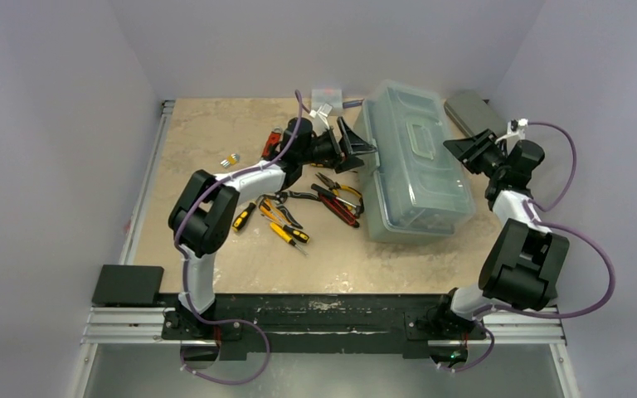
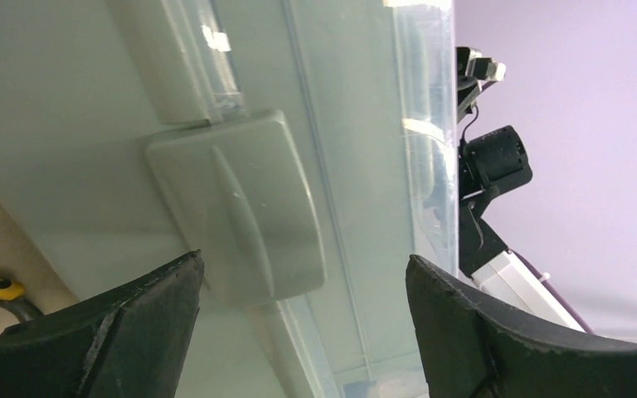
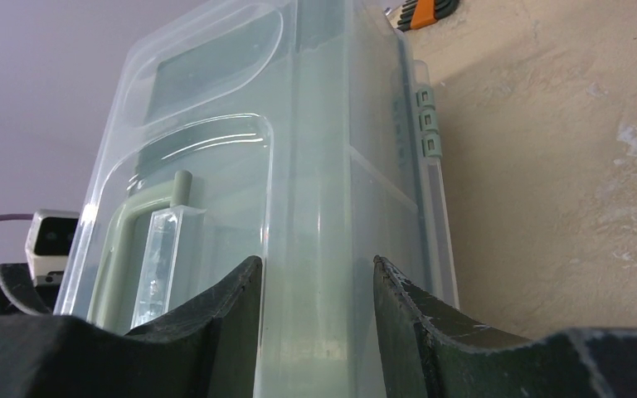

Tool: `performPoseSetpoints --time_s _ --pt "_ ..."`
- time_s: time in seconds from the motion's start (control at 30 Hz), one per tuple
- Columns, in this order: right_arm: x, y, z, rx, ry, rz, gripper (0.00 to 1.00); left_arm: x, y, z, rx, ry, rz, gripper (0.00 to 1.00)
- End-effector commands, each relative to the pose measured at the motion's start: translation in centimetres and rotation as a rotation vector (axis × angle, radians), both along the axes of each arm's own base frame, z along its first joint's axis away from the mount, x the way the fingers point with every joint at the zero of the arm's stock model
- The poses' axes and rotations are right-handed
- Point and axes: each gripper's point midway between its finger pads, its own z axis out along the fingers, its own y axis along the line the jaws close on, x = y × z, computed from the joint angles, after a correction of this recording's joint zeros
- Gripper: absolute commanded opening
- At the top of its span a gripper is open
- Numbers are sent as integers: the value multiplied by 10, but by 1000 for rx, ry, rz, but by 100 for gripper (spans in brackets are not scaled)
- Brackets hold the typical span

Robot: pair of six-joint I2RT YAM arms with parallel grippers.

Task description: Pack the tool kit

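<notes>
Toolbox (image 1: pixel 415 162) sits lid shut on the table (image 1: pixel 216 133), right of centre; pliers (image 1: pixel 337 197) and screwdrivers (image 1: pixel 286 232) lie loose just left of it, none packed yet. Left tool (image 1: pixel 357 148) is spread wide at the box's left side, fingers astride the latch (image 2: pixel 240 220) w/o touching it. Right tool (image 1: pixel 469 149) sits at the far right side, half spread, box's edge pinched between its fingers. Risks: left fingers slip off the smooth latch and shove the box sideways; if right tool stops bracing, the box could slide or tip; lid may stay locked if a 2nd latch, not seen here, is still fastened
</notes>
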Motion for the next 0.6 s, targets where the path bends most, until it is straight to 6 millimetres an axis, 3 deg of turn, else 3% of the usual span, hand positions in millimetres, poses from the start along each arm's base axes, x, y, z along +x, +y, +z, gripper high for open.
performPoseSetpoints --time_s 0.0,0.13,0.33,0.57 --pt "-35 30 -76 150 311 87 7 5 9 12 -46 -43 45 89" --pt "-31 31 -70 161 298 105 7 12 5 -1 -106 -14 50 89" --pt "-29 31 -69 166 295 115 7 19 -13 16 -279 -19 -10 81" --pt "-26 32 -67 179 289 123 7 22 -20 14 -362 -8 -1 74"
